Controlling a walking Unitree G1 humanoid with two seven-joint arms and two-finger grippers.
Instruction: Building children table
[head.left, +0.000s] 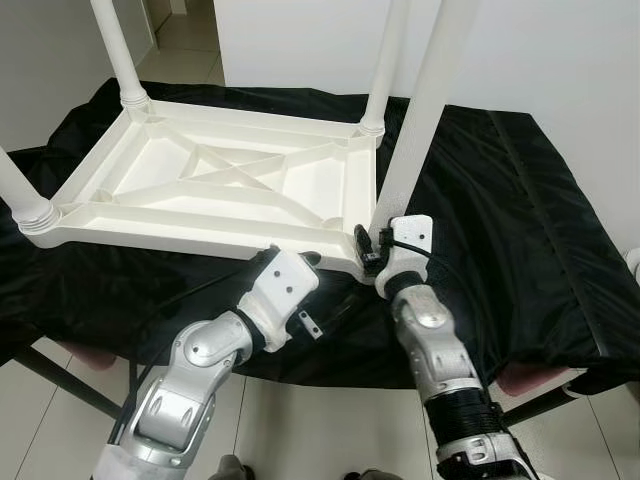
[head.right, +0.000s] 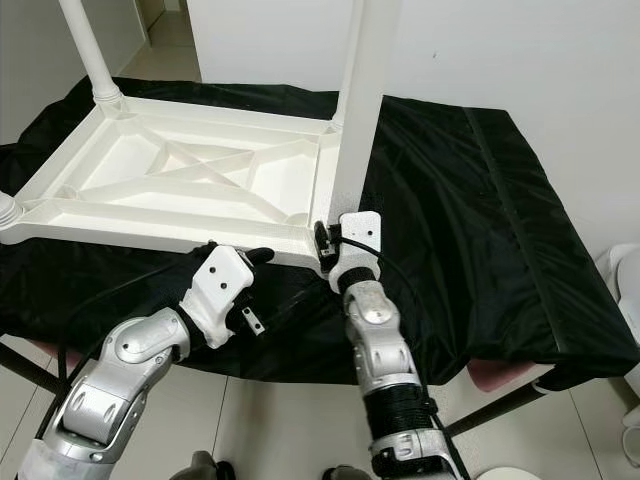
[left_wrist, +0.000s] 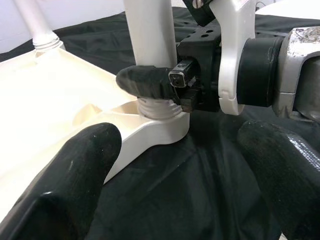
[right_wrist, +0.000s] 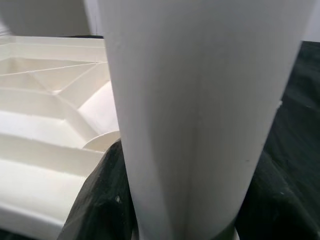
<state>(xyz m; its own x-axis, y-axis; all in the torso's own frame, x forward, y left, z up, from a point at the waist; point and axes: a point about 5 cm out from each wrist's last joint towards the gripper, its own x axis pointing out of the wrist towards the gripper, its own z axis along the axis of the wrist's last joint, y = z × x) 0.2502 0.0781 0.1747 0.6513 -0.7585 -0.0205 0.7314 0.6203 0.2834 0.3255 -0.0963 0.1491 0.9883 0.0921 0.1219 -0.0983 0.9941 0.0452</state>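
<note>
Here, the right gripper (head.left: 372, 250) is clamped around the base of the near right leg (head.left: 425, 110), with one black finger (left_wrist: 150, 81) seen wrapped against the white tube just above the threaded collar in the left wrist view. In the right wrist view, the leg (right_wrist: 200, 115) is seen at close range, flanked by the dark pads (right_wrist: 100, 200) on both sides. The leg stands upright in the corner socket (left_wrist: 160, 122) of the table top.

The left gripper (head.left: 300, 262) is held just beside that same corner, on the robot's left of it, near the front rim of the table top. Its two fingers (left_wrist: 65, 175) are spread wide and nothing is held between them; black cloth is seen in the gap.

The white plastic table top (head.left: 215, 185) lies upside down, its ribbed underside facing up with diagonal cross braces. Three further legs are fitted at the other corners: far left leg (head.left: 118, 50), far right leg (head.left: 385, 60) and near left leg (head.left: 20, 195).

The table top rests on a black cloth (head.left: 510, 220) that covers a raised support. Pale floor tiles (head.left: 300, 430) are visible below the front edge of the cloth, and a white wall (head.left: 560, 60) stands behind.
</note>
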